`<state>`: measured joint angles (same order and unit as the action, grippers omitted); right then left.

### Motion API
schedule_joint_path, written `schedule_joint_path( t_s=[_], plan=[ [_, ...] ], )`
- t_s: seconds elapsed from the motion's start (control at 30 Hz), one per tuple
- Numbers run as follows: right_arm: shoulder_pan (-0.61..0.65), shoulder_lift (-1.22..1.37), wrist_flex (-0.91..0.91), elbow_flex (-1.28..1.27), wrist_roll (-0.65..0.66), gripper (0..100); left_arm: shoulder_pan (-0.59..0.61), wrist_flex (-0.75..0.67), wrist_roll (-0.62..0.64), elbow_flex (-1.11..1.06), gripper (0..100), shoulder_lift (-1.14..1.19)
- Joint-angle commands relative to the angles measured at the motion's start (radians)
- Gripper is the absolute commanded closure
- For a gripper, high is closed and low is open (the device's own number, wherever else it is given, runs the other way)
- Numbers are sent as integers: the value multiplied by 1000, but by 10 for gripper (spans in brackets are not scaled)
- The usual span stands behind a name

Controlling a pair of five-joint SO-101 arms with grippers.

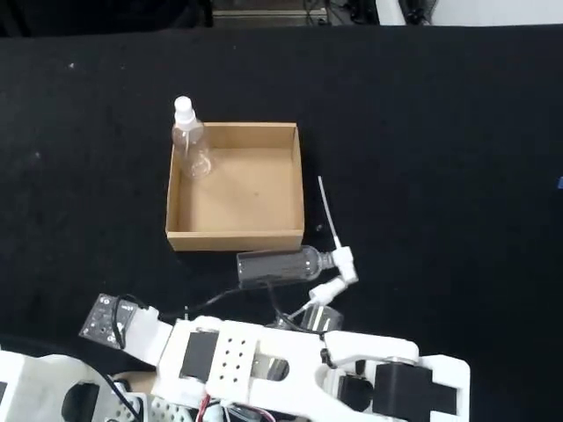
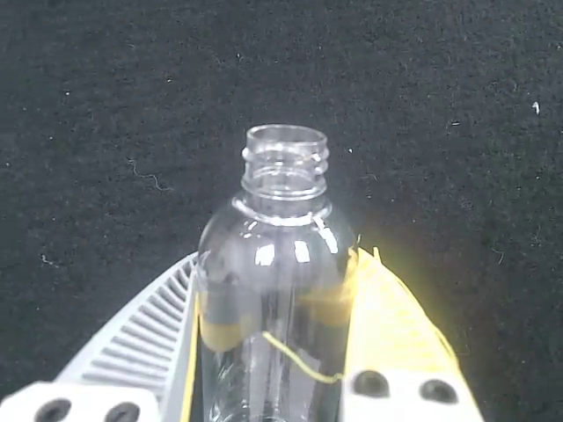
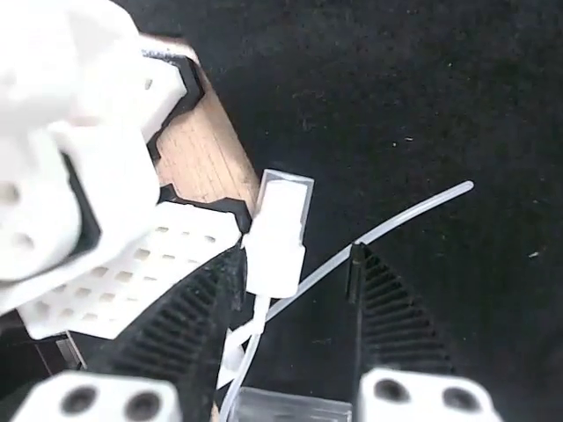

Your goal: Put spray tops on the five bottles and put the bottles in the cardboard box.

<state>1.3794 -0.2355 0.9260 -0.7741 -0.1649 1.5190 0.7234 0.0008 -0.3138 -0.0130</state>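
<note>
Clamping uncapped bottle [image 2: 283, 220] mid-body, left gripper [image 2: 279, 268] holds likely light, slick, dentable plastic; right gripper [image 3: 295, 255] gapes around spray top [image 3: 280, 229]. Pinch its rigid head.

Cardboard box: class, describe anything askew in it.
The capped bottle leans tilted in a far corner of the cardboard box, its spray top poking out over the rim rather than sitting inside.

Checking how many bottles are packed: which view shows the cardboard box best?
The high view: the whole cardboard box from above, with one spray-topped bottle leaning in a corner. The right wrist view catches none of it. The left wrist view faces an uncapped bottle in its end effector.
</note>
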Motion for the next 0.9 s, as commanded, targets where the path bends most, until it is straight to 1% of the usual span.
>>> schedule_joint_path(
  t_s=[0.0,0.17,0.4,0.47,0.53,0.6,0.7,0.73,0.8,0.87],
  plan=[
    [14,-1,-80,-45,-8,825,8,5,-2,56,971,-9],
    [14,-1,-173,-116,-2,826,8,5,-2,54,971,-11],
    [0,-1,-180,-137,3,828,4,6,3,56,971,-18],
    [-38,-1,-176,-139,48,829,2,12,5,61,971,-20],
    [-86,-1,-173,-140,138,830,1,48,5,70,971,-20],
    [-117,-1,-172,-142,204,867,1,89,5,81,971,-18],
    [-123,-1,-175,-136,226,953,-1,107,5,82,971,-18],
    [-121,-1,-173,-134,226,962,-1,107,5,82,971,-18],
    [-110,-7,-173,-133,226,954,-1,107,6,84,971,-18],
    [-101,-7,-170,-120,222,913,-1,110,6,84,971,-18]
  ],
)
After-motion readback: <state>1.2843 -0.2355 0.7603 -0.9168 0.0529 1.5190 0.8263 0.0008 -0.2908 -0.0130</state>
